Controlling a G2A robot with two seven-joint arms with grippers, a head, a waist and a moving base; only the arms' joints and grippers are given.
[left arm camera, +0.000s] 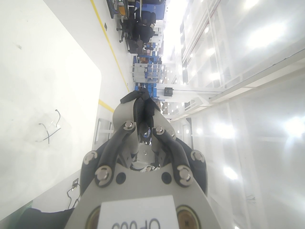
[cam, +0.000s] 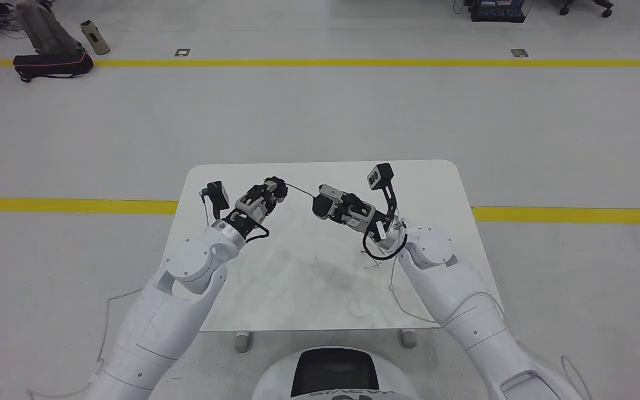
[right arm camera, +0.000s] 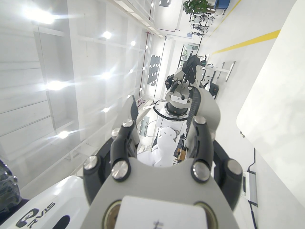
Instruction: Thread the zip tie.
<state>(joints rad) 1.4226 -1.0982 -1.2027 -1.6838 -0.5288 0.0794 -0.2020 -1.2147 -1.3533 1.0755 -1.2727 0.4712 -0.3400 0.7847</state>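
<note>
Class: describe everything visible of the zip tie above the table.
The zip tie is a thin, dark, straight strip, plastic by its look, held roughly level above the table. One end sits in the shut left tool; the other points at the open right tool. Whether it touches that tool cannot be told.

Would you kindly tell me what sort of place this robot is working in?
Probably a large indoor robotics lab or workshop hall: the white table stands on an open pale floor marked with yellow lines, and office chairs and workstations sit farther back under bright ceiling lights.
</note>
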